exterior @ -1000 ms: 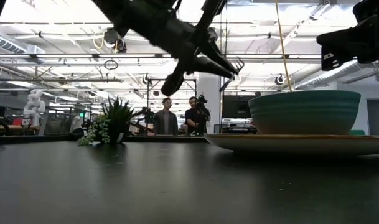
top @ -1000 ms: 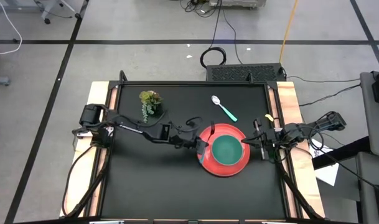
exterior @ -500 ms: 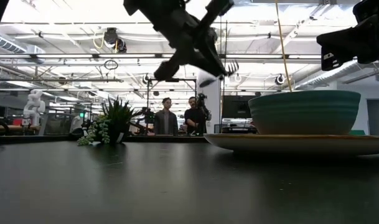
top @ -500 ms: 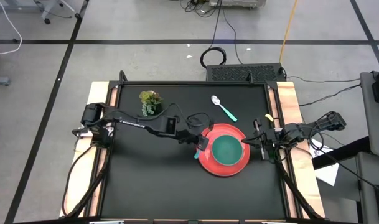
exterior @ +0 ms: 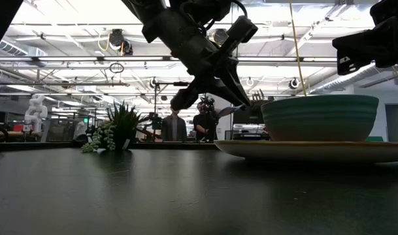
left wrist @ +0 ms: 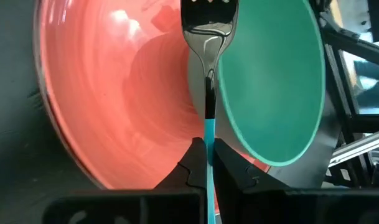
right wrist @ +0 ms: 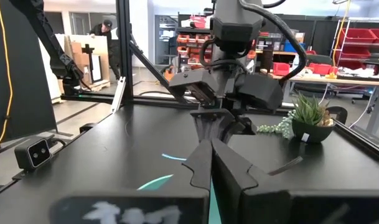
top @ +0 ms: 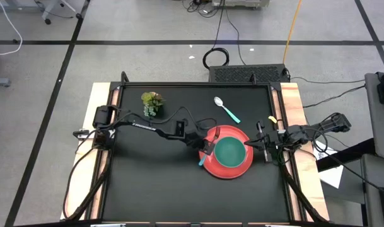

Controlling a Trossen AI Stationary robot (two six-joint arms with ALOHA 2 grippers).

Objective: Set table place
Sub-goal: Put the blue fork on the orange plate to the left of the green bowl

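The round red plate (top: pixel 210 167) lies on the black table (top: pixel 147 183) right of centre, with the teal bowl (top: pixel 229 152) standing in it. My left gripper (top: pixel 206 149) hovers over the plate's left rim, shut on the blue-handled fork (left wrist: pixel 208 74). The fork's tines (exterior: pixel 257 98) are close to the bowl's wall (exterior: pixel 316 117). The teal-handled spoon (top: pixel 227 110) lies flat on the table beyond the plate. My right gripper (top: pixel 262 146) waits, shut and empty, by the plate's right side above the table. My left gripper pinches the fork's blue handle (left wrist: pixel 209 134) between its two fingers, close to where the handle meets the metal neck. The fork lies along the fingers, with its tines (left wrist: pixel 208 7) pointing ahead over the plate and bowl. The fork is lifted clear of the plate, and its head slants up.
A small green plant sprig (top: pixel 152 104) stands at the far left of the table. Wooden strips (top: pixel 291 120) run along the two short sides. People stand in the room beyond the table (exterior: pixel 176 121). There is bare tabletop on the near and left sides.
My left gripper has moved a little toward the table's right edge and has come down with the fork. It has tipped, so the tines now point up beside the bowl's rim instead of high above it. The plate, bowl and spoon have not moved.
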